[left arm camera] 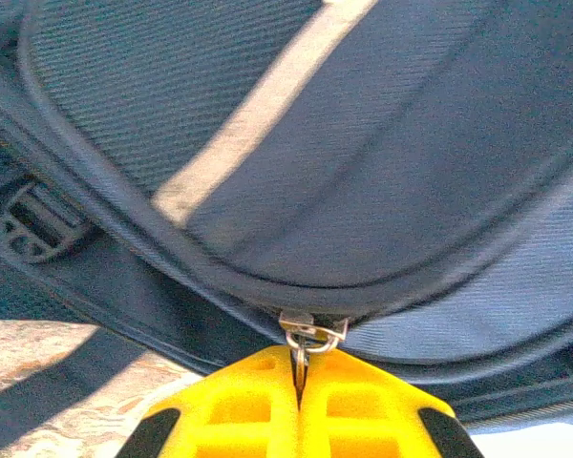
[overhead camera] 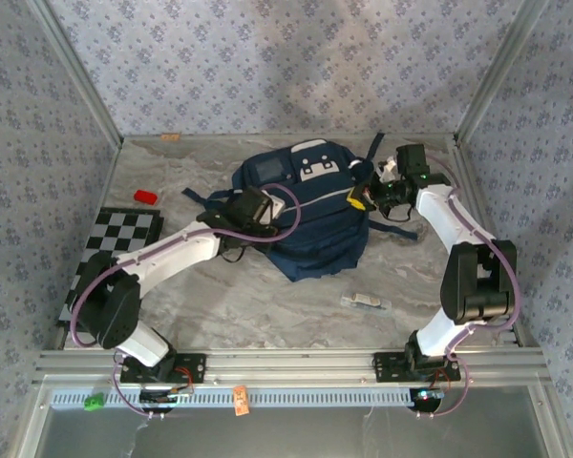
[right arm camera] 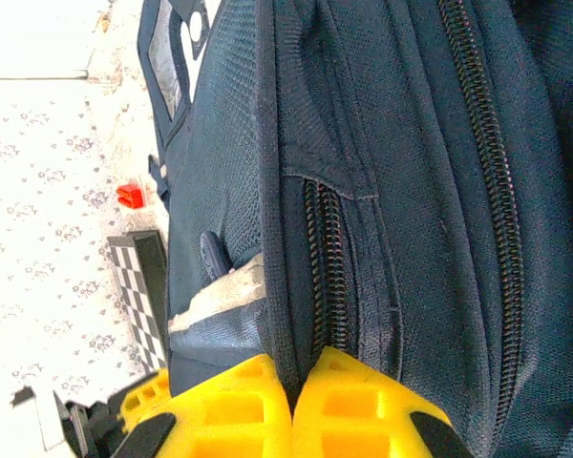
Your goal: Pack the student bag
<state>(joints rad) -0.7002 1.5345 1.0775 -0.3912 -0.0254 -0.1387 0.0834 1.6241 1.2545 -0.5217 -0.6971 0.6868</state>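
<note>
Jaws of the left gripper (left arm camera: 299,367) are pressed together in its wrist view, and we see a small metal zipper pull (left arm camera: 308,336) pinched between their yellow tips, right under a piped seam of the student bag (overhead camera: 310,215). The right gripper (right arm camera: 293,377) is likewise clenched, its two yellow fingers meeting on a folded fabric edge of the bag just beside a zipper (right arm camera: 327,277). We cannot tell whether that zipper is parted or done up where the fingers meet.

From above, the bag lies flat near the far middle of the table (overhead camera: 267,296), with the left gripper (overhead camera: 272,212) at its left side and the right gripper (overhead camera: 363,198) at its right side. There the fingertips are hidden by the wrists and the bag, so the grips read only from the wrist cameras.

The left wrist view is close and partly blurred. It shows a white stripe (left arm camera: 258,114) and a dark buckle (left arm camera: 33,224), with the rest of the bag cut off. A checkered board (overhead camera: 124,234) lies at the left edge with a red object (overhead camera: 146,197) behind it. A pale object (overhead camera: 366,302) near the front of the bag is too small for us to identify.
</note>
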